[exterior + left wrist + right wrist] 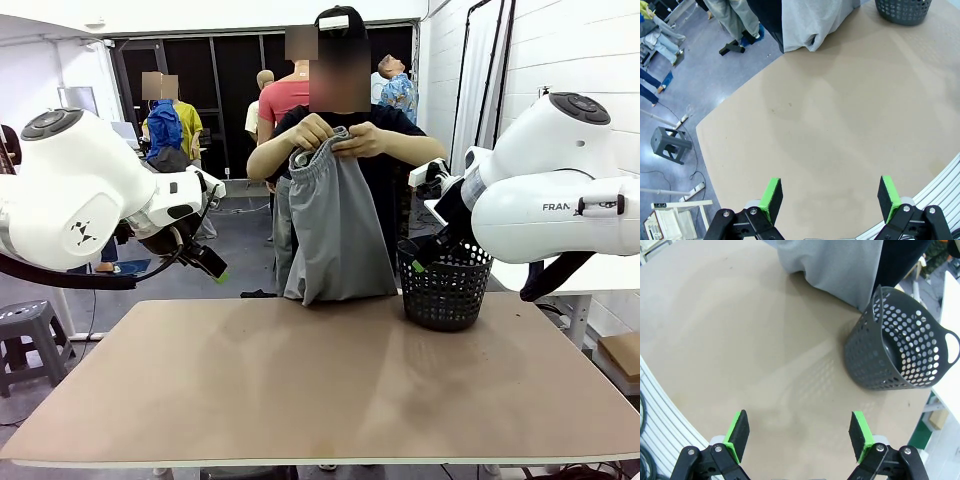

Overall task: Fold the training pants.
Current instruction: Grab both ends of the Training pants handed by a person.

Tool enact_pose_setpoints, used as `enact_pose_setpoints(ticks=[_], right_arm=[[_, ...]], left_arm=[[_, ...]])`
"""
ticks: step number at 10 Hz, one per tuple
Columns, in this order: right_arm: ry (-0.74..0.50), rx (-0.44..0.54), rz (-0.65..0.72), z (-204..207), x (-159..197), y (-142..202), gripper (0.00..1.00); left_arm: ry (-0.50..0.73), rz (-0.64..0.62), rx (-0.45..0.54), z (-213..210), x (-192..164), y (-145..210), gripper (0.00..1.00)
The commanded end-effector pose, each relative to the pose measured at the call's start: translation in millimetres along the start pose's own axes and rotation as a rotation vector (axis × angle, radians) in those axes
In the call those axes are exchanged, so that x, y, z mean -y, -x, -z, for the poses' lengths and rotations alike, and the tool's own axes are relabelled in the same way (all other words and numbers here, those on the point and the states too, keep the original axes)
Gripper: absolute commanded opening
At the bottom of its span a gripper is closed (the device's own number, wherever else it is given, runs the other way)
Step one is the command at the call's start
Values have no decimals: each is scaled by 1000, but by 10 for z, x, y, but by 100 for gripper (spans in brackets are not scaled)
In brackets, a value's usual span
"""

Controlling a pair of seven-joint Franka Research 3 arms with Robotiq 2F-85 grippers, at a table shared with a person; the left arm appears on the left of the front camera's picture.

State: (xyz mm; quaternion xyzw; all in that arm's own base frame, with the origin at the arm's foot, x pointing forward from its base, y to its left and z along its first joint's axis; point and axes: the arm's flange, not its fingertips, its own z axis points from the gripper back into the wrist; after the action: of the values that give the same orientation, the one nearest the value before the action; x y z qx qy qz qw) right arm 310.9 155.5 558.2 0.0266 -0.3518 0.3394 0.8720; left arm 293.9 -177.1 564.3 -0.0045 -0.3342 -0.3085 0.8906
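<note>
A person at the far side of the table holds the light grey training pants [337,225] up by the gathered waistband with both hands [335,137]; the legs hang down to the table's far edge. The pants' lower ends show in the left wrist view [812,22] and in the right wrist view [835,262]. My left gripper [208,262] hangs raised over the table's left side, open, with nothing between its green pads [772,196]. My right gripper [425,252] is raised beside the basket, open and empty, pads [859,432] wide apart.
A black mesh basket [445,288] stands on the tan table [320,390] at the far right, close to the pants. A grey stool [25,335] stands on the floor left of the table. Other people stand farther back.
</note>
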Motion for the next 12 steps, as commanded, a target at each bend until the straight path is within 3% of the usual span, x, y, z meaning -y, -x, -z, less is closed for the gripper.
enact_pose_setpoints(ticks=[1,12], right_arm=[[-11,3,-2,1,-1,2,100],[-11,3,-2,1,-1,2,100]], left_arm=[[4,5,0,4,-9,2,100],[4,5,0,4,-9,2,100]])
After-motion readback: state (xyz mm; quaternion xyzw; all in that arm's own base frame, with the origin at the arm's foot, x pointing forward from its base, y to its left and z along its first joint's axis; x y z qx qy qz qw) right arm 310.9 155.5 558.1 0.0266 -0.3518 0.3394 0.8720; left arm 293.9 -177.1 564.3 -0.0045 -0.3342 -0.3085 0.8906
